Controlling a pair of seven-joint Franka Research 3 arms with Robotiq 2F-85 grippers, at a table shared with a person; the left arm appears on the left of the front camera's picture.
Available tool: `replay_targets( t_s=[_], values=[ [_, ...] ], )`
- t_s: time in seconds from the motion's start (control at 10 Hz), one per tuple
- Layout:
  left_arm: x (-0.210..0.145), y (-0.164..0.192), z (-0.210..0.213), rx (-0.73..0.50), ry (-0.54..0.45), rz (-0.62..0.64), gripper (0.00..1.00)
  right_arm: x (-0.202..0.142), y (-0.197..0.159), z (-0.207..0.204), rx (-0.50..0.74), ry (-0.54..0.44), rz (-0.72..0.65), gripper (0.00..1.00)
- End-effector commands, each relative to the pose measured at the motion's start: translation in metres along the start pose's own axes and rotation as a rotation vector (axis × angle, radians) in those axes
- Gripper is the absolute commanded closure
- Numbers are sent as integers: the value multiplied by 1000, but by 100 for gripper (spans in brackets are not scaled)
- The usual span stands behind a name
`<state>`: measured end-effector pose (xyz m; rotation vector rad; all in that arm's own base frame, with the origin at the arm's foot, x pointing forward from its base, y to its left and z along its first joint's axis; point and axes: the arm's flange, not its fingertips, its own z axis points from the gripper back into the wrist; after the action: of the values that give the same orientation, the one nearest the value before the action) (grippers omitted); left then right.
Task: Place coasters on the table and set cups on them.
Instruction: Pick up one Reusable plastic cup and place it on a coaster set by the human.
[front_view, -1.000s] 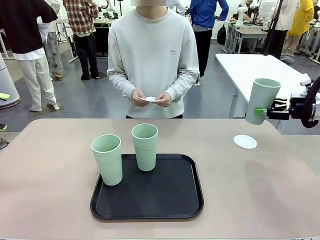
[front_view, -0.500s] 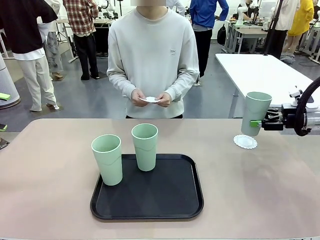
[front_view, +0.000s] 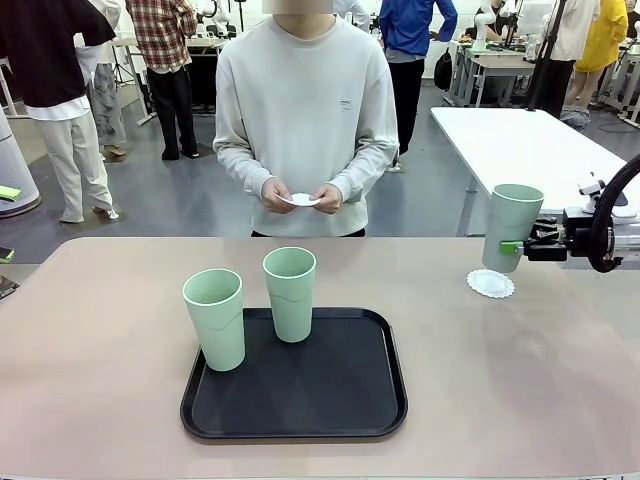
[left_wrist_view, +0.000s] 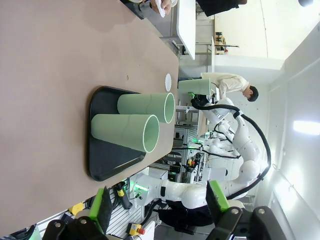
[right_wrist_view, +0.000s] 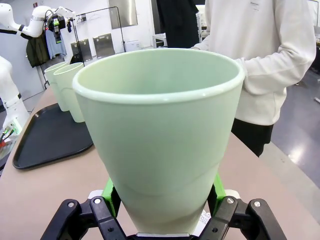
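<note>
My right gripper (front_view: 514, 246) is shut on a mint-green cup (front_view: 512, 226) and holds it upright, low over the white lacy coaster (front_view: 491, 284) on the beige table (front_view: 100, 380). I cannot tell whether cup and coaster touch. In the right wrist view the cup (right_wrist_view: 160, 130) stands between the green pads (right_wrist_view: 111, 192). Two more cups (front_view: 214, 318) (front_view: 290, 293) stand at the black tray's (front_view: 293, 400) far left. The person's hands hold more coasters (front_view: 302, 199). My left gripper (left_wrist_view: 160, 210) is open, far back from the tray (left_wrist_view: 107, 165) and its cups (left_wrist_view: 132, 131).
The person stands at the table's far edge, opposite the tray. A white table (front_view: 520, 140) stands behind the right corner. Bare tabletop lies left of the tray, and also between the tray and the coaster.
Over the last second my right gripper has lowered the cup and shifted it slightly left, down to the coaster. It has held still for the last half second. Nothing else moved.
</note>
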<state>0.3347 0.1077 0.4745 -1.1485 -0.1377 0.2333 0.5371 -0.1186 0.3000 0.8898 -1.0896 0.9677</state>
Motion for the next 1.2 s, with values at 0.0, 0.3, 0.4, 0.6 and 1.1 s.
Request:
replay_targets(
  t_s=[0.0, 0.3, 0.4, 0.6, 1.1],
  values=[
    [1, -2, -1, -22, 0, -16, 0, 0, 0, 0, 0, 0, 0, 18],
    [1, -2, -1, -22, 0, -16, 0, -18, -15, -14, 42, -41, 111, 18],
    [1, -2, -1, -22, 0, -16, 0, -23, -17, -17, 55, -47, 132, 18],
    [1, -2, -1, -22, 0, -16, 0, -33, -24, -17, 59, -42, 145, 18],
    [1, -2, -1, -22, 0, -16, 0, -44, -33, -12, 48, -32, 110, 18]
  ],
)
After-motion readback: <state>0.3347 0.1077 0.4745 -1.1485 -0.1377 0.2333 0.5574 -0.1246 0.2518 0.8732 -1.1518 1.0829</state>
